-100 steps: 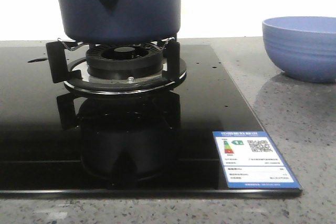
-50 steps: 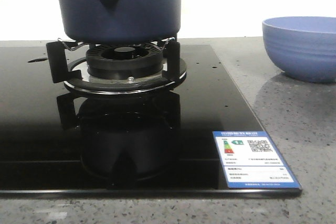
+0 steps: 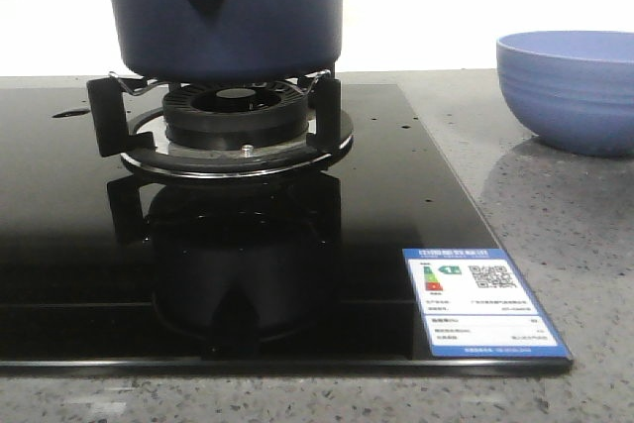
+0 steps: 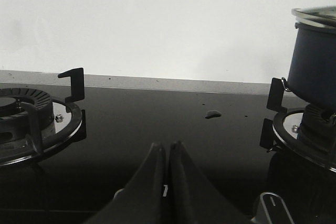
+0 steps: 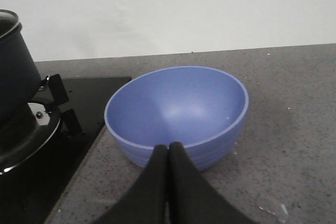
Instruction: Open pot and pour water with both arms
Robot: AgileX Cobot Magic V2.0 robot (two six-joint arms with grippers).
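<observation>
Black glass hob (image 3: 59, 245), granite counter: pot (image 3: 223, 12) and blue bowl (image 3: 570, 91) have barely shifted over the last second. Lid (image 4: 317, 15) on. Left gripper (image 4: 167, 150) and right gripper (image 5: 168, 153) pressed together, empty; stage indeterminate.

Bright blown-out white backdrop, glossy cooktop (image 3: 59, 245) mirroring the burner (image 3: 236, 131), soft focus, mild graininess

Dark blue pot (image 3: 223, 12), upright on the burner grate, lid rim on top. Light blue bowl (image 5: 177, 113), upright and empty on grey counter beside the hob.
</observation>
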